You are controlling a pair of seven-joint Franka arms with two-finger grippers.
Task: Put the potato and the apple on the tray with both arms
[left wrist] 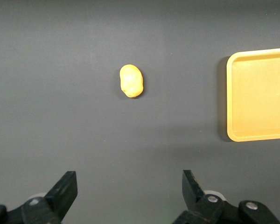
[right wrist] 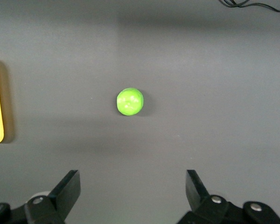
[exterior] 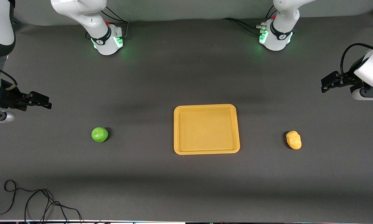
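Nothing is picked up yet — I judge this the opening reach. The counter [exterior: 186, 77] carries the tray [exterior: 206, 150] at its middle, with nothing in it. My left pincer [left wrist: 128, 196] hangs spread wide at its end, the potato [exterior: 293, 140] well apart from the tray there. My right pincer [right wrist: 133, 196] gapes too — the apple [exterior: 99, 134] lies at its end. Next, each must descend and straddle its piece.
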